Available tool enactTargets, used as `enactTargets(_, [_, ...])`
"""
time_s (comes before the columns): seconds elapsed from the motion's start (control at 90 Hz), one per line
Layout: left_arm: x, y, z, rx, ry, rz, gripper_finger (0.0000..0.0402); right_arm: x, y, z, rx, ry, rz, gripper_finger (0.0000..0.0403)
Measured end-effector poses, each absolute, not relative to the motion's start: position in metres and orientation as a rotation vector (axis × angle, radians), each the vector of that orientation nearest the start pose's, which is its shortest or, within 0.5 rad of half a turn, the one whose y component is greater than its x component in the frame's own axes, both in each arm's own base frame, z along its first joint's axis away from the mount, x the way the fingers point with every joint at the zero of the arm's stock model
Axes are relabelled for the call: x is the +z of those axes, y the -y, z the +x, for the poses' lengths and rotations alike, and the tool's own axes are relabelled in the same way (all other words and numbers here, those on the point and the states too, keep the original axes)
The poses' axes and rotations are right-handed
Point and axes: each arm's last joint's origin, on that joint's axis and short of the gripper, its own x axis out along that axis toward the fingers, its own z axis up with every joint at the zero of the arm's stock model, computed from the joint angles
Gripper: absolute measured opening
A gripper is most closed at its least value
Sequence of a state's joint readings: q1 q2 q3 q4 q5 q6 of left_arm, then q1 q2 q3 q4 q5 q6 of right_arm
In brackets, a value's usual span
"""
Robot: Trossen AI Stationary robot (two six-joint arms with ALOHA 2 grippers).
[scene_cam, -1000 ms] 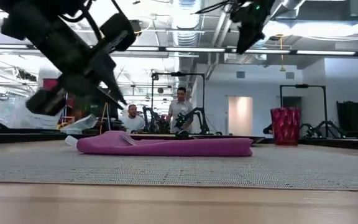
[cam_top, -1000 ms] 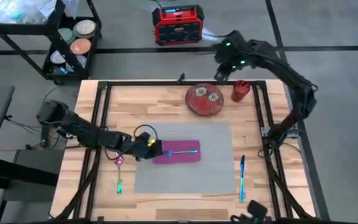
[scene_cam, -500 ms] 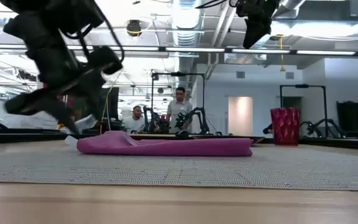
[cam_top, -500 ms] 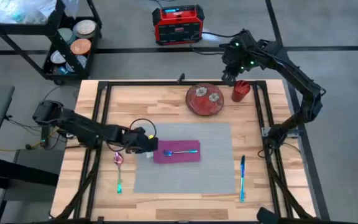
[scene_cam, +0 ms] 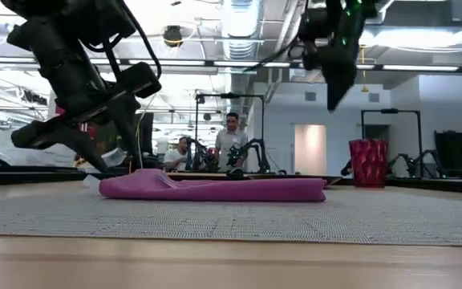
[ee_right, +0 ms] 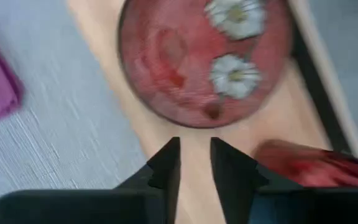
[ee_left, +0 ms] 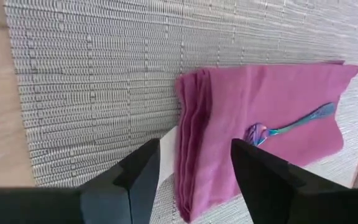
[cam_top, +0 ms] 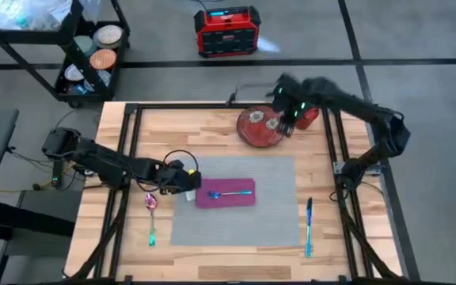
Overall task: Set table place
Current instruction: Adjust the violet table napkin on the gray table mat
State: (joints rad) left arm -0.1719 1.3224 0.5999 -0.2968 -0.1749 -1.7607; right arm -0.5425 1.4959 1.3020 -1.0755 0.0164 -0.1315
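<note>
The grey placemat (cam_top: 240, 202) is laid flat on the near middle of the light-wood surface (cam_top: 204, 131); a folded magenta napkin (cam_top: 226, 194) is seen on its left part, with an iridescent fork (cam_top: 229, 192) lying across the napkin.

The left end effector (cam_top: 187, 184) is held low at the placemat's left edge, just beside the napkin's left end; in the left wrist view its fingers (ee_left: 260, 171) are seen apart, with the napkin's folded edge (ee_left: 194, 146) between them and nothing gripped.

A spoon with a pinkish bowl (cam_top: 151, 215) lies on the bare wood left of the placemat; a blue-handled utensil (cam_top: 309, 226) lies on the wood to its right.

The right end effector (cam_top: 287, 119) is poised over the far side of the surface, above the right rim of the red flowered plate (cam_top: 258, 127) and beside a red cup (cam_top: 311, 117); in the right wrist view its fingers (ee_right: 166, 165) are seen only narrowly apart and empty, with the plate (ee_right: 197, 53) beyond them.

Two people (scene_cam: 229, 140) are visible in the room behind.
</note>
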Motion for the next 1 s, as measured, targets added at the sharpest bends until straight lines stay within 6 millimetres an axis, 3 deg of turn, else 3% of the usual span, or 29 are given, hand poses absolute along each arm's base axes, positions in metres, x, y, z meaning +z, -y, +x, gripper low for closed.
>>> enactTargets(0.111, [0.16,0.034,0.226,0.863,-0.695,-1.442,0.0182,0.256,0.119,0.242,-0.337,-1.274,0.222,0.0006])
enactTargets(0.433, [0.161,0.034,0.227,0.878,-0.669,-1.498,0.0182,0.193,0.073,0.237,-0.275,-1.274,0.288,0.0])
enactTargets(0.667, [0.162,0.034,0.229,0.883,-0.644,-1.539,0.0182,0.17,0.057,0.232,-0.218,-1.267,0.353,0.0])
enactTargets(1.0, [0.166,0.034,0.234,0.842,-0.584,-1.606,0.0182,0.135,0.052,0.211,-0.227,-1.306,0.39,0.0])
